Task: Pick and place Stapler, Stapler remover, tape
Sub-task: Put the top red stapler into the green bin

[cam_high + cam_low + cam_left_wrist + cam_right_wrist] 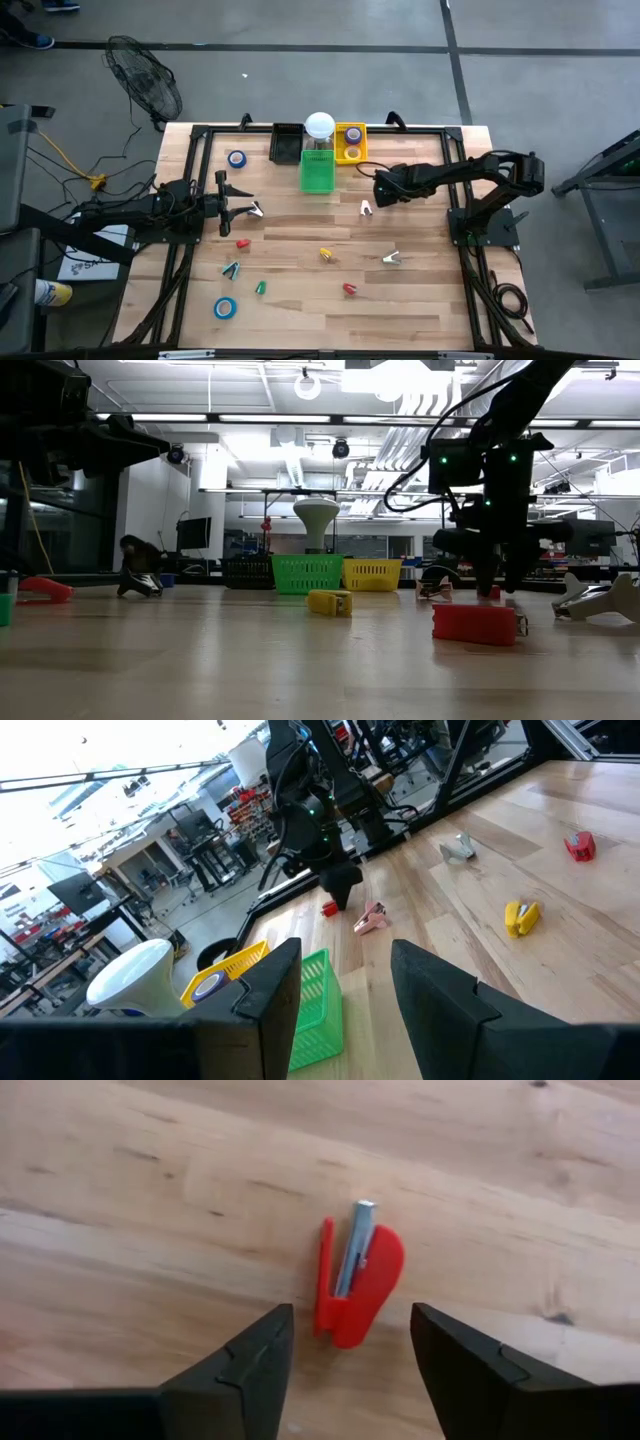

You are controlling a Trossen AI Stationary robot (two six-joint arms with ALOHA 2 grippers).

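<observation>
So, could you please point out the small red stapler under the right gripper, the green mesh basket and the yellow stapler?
Small red stapler (358, 1285), right wrist view, red body.
Green mesh basket (317, 174), high view, its wall.
Yellow stapler (329, 602), low view, side face.

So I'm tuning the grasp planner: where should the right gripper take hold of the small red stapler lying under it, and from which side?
Come straight down from above and close across the narrow middle of the red stapler. It lies on its side on the bare table, long and slim, with its length running between the fingers of the open right gripper. So the two long flanks face the fingers, probably the steadiest hold.
</observation>
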